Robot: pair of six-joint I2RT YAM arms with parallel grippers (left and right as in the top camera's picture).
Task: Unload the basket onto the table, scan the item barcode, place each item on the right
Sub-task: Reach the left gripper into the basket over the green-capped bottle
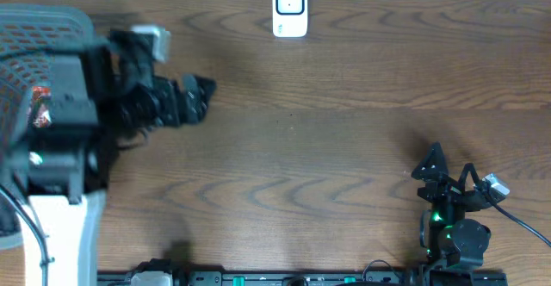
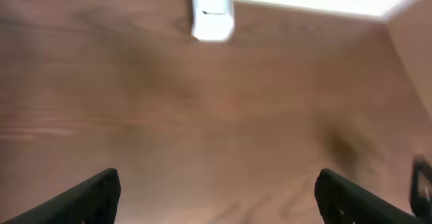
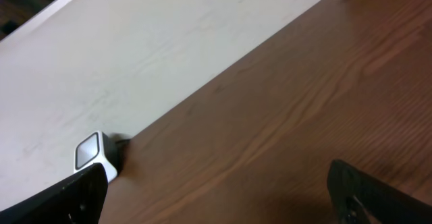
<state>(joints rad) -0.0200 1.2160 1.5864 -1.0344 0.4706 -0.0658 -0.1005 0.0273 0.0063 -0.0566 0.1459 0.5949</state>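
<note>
A white barcode scanner (image 1: 290,9) stands at the table's far edge, also seen in the left wrist view (image 2: 212,11) and the right wrist view (image 3: 94,155). No item is between either pair of fingers. A scrap of red and white (image 1: 39,103) shows inside the grey mesh basket (image 1: 39,29) at the far left; I cannot tell whether it is the item. My left gripper (image 1: 202,96) (image 2: 217,183) hangs open over bare wood to the right of the basket, pointing towards the scanner. My right gripper (image 1: 449,167) (image 3: 216,177) is open near the front right.
The left arm's bulky body (image 1: 77,131) covers much of the basket. A black rail with cables (image 1: 284,278) runs along the front edge. Brown wood (image 1: 327,148) lies between the two grippers and the scanner.
</note>
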